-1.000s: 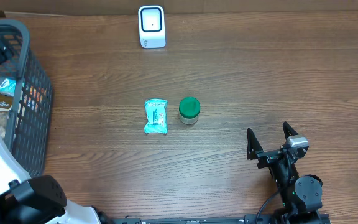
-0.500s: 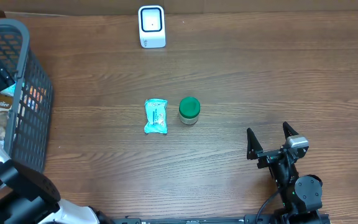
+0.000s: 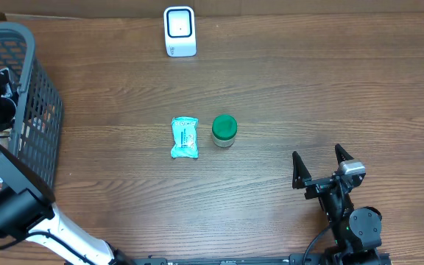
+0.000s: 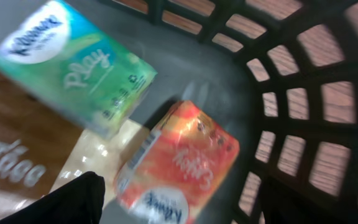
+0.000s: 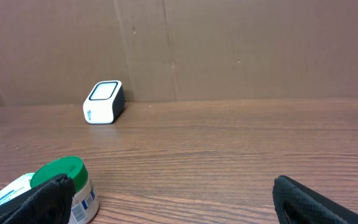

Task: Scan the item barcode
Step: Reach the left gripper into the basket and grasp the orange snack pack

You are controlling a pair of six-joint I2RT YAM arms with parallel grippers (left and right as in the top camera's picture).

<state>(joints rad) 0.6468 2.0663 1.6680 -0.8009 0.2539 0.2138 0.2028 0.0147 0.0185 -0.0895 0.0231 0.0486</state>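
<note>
Basket: dark plastic mesh [image 3: 46,125], standing on the wooden tabletop [image 3: 308,81]. Every place below is given from it.
Left arm: white and black [image 3: 9,202], it comes over the basket's near side and ends inside the basket.
Left jaws: apart and clamped on nothing. Two dark fingers show low in the wrist view, above the goods in the basket.
Items in the basket: a green Kleenex tissue pack [image 4: 73,68], an orange tissue pack [image 4: 179,165] just beside it and nearer the mesh wall [image 4: 303,93], and a brown packet [image 4: 11,162] at the green pack's other side. The view is blurred, so no barcode can be made out.
Scanner: small white unit with a pale, dark-rimmed face [image 3: 179,31], well to the right of the basket and farther back, close to the cardboard wall [image 5: 229,50]. Nothing is held before it.
Teal packet: flat on the tabletop [image 3: 185,138], well to the right of the basket.
Green-lidded jar: upright [image 3: 224,130], just beside the teal packet on the side away from the basket.
Right arm: black [image 3: 348,213], the thing farthest from the basket, at the near edge.
Right jaws: spread wide and empty, facing the jar and the scanner.
</note>
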